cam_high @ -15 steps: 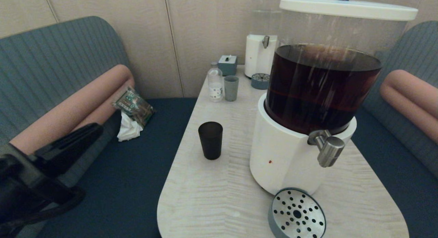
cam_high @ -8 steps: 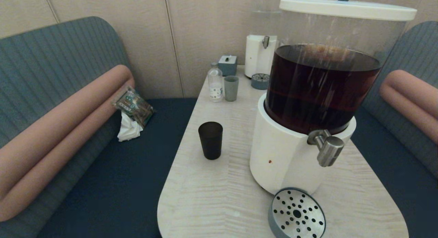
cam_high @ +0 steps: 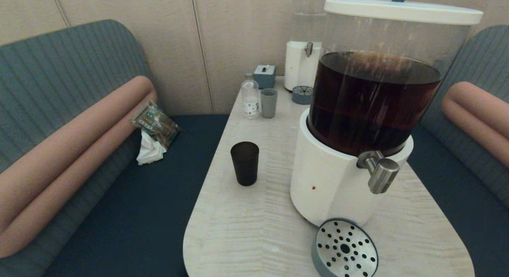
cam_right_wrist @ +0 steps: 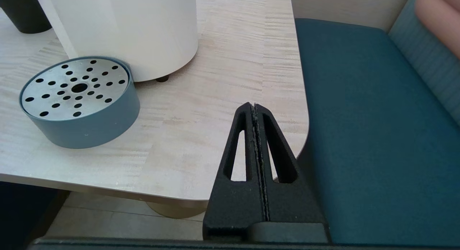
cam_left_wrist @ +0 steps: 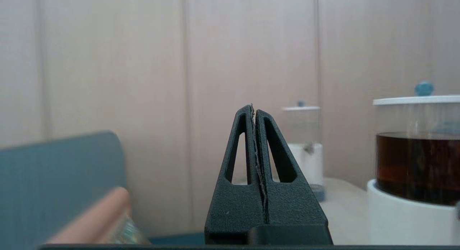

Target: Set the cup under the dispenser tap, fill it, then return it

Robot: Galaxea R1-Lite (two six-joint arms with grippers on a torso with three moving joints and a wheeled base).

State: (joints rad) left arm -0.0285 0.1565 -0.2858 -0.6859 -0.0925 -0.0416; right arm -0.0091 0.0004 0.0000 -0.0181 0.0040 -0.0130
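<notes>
A perforated steel drip tray (cam_high: 345,248) sits on the pale wood table (cam_high: 246,233) at 6 o'clock; at 12 o'clock stand a small bottle (cam_high: 250,96), a grey-blue cup (cam_high: 269,102) and a clear-liquid dispenser (cam_high: 306,46); a crumpled packet (cam_high: 155,123) lies on the bench at 9 o'clock

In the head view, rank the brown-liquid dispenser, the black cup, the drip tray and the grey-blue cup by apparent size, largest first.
1. Brown-liquid dispenser, by far the largest.
2. Drip tray, though nearest the camera, which flatters it.
3. Black cup.
4. Grey-blue cup, smallest, but it stands farther back, so its true size against the black cup is unsure.
</notes>
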